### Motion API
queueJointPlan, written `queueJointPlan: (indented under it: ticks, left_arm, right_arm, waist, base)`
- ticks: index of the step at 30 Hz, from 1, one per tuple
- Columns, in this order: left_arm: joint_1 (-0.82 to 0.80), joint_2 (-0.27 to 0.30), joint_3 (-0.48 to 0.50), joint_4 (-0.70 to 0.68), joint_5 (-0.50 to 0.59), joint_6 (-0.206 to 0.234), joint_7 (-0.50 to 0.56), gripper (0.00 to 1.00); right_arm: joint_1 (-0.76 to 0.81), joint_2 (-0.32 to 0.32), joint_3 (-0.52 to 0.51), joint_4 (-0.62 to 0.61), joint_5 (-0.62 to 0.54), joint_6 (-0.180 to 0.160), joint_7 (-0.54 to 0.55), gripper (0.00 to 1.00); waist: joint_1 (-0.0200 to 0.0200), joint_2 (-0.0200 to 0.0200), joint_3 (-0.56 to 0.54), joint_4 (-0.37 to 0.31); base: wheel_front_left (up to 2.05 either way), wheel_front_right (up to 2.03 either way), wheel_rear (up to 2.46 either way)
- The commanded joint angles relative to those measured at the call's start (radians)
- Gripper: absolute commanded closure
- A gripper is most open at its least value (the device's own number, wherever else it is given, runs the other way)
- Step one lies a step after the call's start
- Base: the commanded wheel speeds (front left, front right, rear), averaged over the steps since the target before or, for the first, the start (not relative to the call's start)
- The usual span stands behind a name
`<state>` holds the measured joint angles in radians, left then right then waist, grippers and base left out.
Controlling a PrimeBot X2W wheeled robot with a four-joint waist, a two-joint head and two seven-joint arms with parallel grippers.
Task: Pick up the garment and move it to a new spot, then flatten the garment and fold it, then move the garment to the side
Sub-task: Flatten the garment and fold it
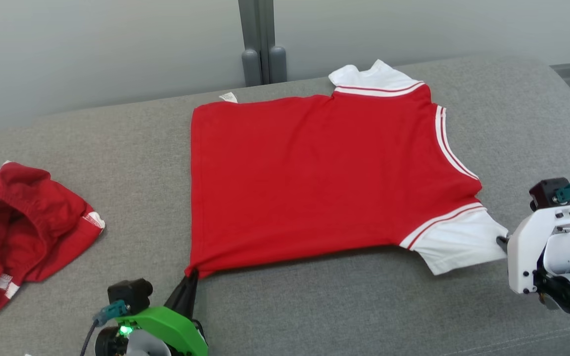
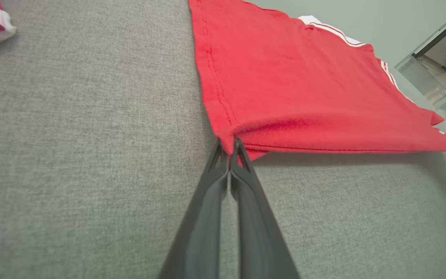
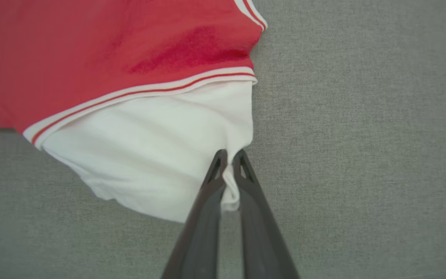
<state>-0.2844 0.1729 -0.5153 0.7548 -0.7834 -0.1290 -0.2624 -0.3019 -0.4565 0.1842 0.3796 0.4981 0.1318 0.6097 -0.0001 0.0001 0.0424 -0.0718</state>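
L tool (image 2: 229,146) tight on garment (image 2: 304,77) corner.

The head view looks forward and down across the tabletop (image 1: 314,306) to the wall (image 1: 117,49). The left wrist view sits low, close behind the left claw (image 2: 230,145) at the garment's (image 2: 304,89) hem corner. The right wrist view looks steeply down, close over the right claw (image 3: 230,157) at the white sleeve (image 3: 161,155). All three views share the garment.

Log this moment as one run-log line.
left gripper: shut on red shirt hem corner | right gripper: shut on white sleeve | shirt spread on grey cushion
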Motion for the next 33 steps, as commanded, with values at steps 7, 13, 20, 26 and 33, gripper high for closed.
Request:
queueJointPlan:
  ticks: [7,13,20,26,33]
  left_arm:
    - [0.089,0.035,-0.035,-0.054,0.036,0.009,0.016,1.0]
    - [0.083,0.06,-0.045,-0.121,0.039,0.014,0.04,1.0]
    - [-0.024,0.037,-0.05,-0.178,0.029,0.03,0.104,1.0]
    - [-0.13,0.016,-0.046,-0.168,0.019,0.053,0.177,1.0]
    - [-0.248,-0.003,-0.037,-0.096,0.024,0.087,0.218,1.0]
  right_arm:
    - [0.162,0.026,-0.127,-0.196,-0.038,-0.002,0.241,1.0]
    - [0.185,0.068,-0.183,-0.339,-0.088,-0.002,0.25,1.0]
    - [0.056,0.059,-0.152,-0.338,-0.137,-0.002,0.186,1.0]
    - [-0.101,0.058,-0.087,-0.222,-0.138,-0.002,0.083,1.0]
    - [-0.278,0.075,-0.037,-0.016,-0.14,-0.002,-0.077,1.0]
  waist:
    - [0.0001,-0.0001,-0.028,0.013]
    - [0.0001,-0.0001,0.0,0.014]
    - [0.0001,-0.0001,0.03,0.021]
    - [0.0001,-0.0001,0.067,0.032]
    - [0.0001,-0.0001,0.12,0.052]
  base:
    - [0.0,0.0,0.0]
    - [0.0,0.0,0.0]
    - [0.0,0.0,0.0]
    - [0.0,0.0,0.0]
    - [0.0,0.0,0.0]
